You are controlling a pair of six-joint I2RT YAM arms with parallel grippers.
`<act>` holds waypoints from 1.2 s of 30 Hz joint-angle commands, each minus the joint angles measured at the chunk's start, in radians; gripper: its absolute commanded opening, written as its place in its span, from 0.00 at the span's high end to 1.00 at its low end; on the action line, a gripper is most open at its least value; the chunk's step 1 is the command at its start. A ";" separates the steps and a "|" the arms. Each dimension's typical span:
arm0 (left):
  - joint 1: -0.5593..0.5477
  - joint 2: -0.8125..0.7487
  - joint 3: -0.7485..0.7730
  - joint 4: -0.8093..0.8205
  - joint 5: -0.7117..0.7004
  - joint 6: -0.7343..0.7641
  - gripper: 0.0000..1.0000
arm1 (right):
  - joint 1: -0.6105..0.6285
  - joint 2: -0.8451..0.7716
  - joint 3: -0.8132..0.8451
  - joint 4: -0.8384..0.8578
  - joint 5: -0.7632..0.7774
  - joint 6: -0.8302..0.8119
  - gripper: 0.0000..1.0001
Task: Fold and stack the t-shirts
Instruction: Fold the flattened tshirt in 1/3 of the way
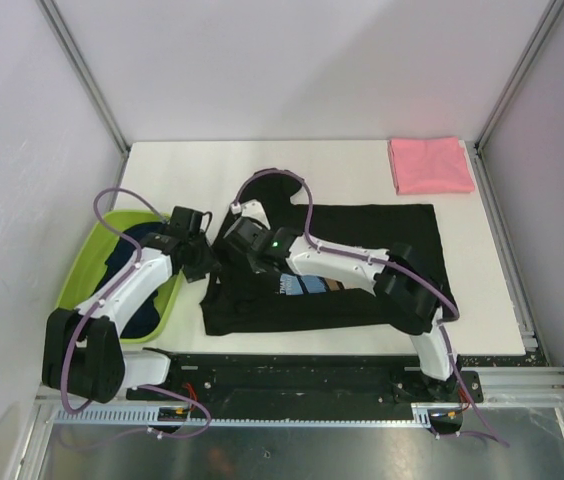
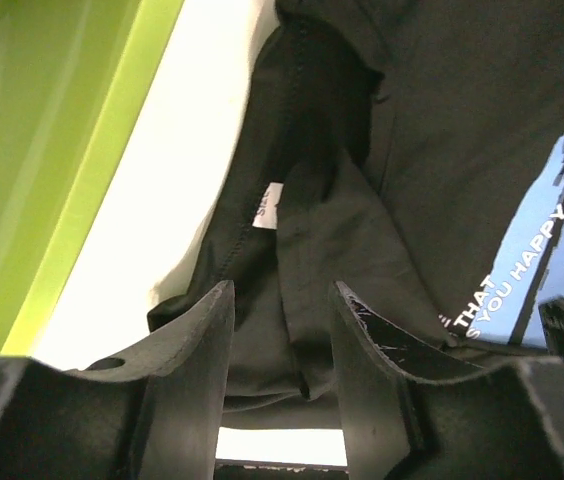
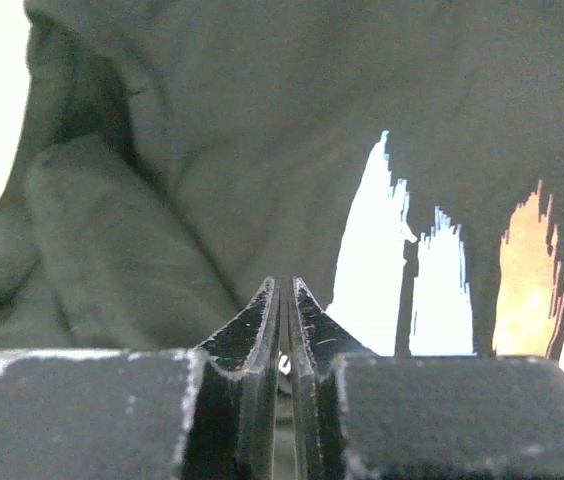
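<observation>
T-shirts are the job, and the black t-shirt [image 1: 382, 250] is the one in hand. It lies spread across the middle of the table [image 1: 192, 175], print up, with the side nearest the basin bunched where both arms meet. The lime-green basin [image 1: 80, 268] at the left edge holds navy t-shirts [image 1: 154, 308], and a pink t-shirt [image 1: 430, 165] sits folded at the far right corner. The left gripper [image 2: 280, 365] stands half apart, astride a ridge of black cloth near the collar label [image 2: 268, 207], not visibly pinching it. The right gripper [image 3: 282, 300] has its jaws pressed together above the cloth beside the print; whether a layer is caught I cannot tell. For a clean fold, I judge, both need a sure hold on the same edge, lifted level and carried across together, so the bunched part flattens instead of dragging.
</observation>
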 commanded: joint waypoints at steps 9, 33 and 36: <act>0.085 -0.040 0.027 -0.020 -0.022 -0.020 0.46 | 0.169 -0.054 -0.063 0.102 -0.052 0.036 0.68; 0.207 0.024 0.141 -0.021 0.062 0.025 0.46 | 0.226 0.030 -0.027 0.092 -0.053 0.069 0.64; 0.210 0.027 0.142 -0.020 0.086 0.025 0.47 | 0.233 0.040 -0.027 0.084 -0.051 0.073 0.64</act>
